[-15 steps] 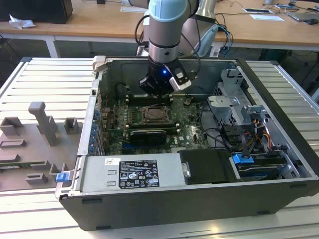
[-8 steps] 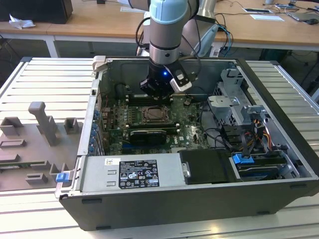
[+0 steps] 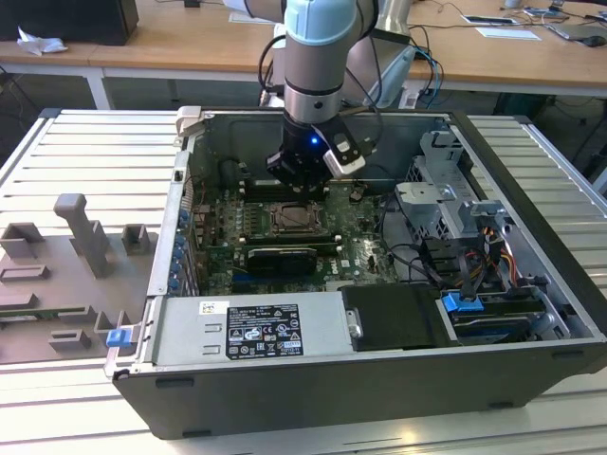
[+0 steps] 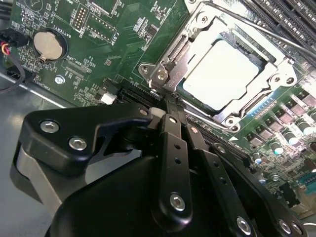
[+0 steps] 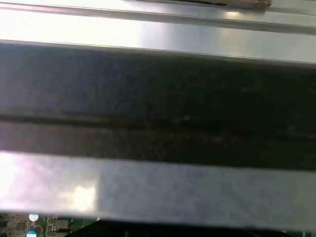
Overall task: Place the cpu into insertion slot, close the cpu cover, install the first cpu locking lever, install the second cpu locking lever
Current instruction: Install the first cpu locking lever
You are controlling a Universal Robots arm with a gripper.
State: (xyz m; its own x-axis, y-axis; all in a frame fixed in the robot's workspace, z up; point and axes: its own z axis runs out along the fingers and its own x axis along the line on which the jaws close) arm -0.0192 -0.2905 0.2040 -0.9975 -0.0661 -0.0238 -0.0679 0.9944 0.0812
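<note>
The cpu (image 4: 222, 74) lies flat in its socket, its pale square face showing through the cut-out of the cpu cover (image 4: 180, 57). The cover, a silver metal frame, is folded down over the chip. My gripper (image 4: 167, 101) is shut, its two black fingers (image 4: 174, 143) pressed together with nothing between them. Their tips sit at the socket's edge, right by the cover's metal tongue (image 4: 165, 76). In the exterior view the gripper (image 3: 302, 180) hangs inside the open computer case just behind the socket (image 3: 298, 220). I cannot make out how the locking levers stand.
A coin battery (image 4: 49, 45) and memory slots (image 4: 281, 22) flank the socket. A long black card (image 3: 282, 258) lies in front of it, with the power supply (image 3: 256, 329) nearer and a drive cage (image 3: 446, 204) on the exterior view's right. The case wall (image 5: 158, 29) is close.
</note>
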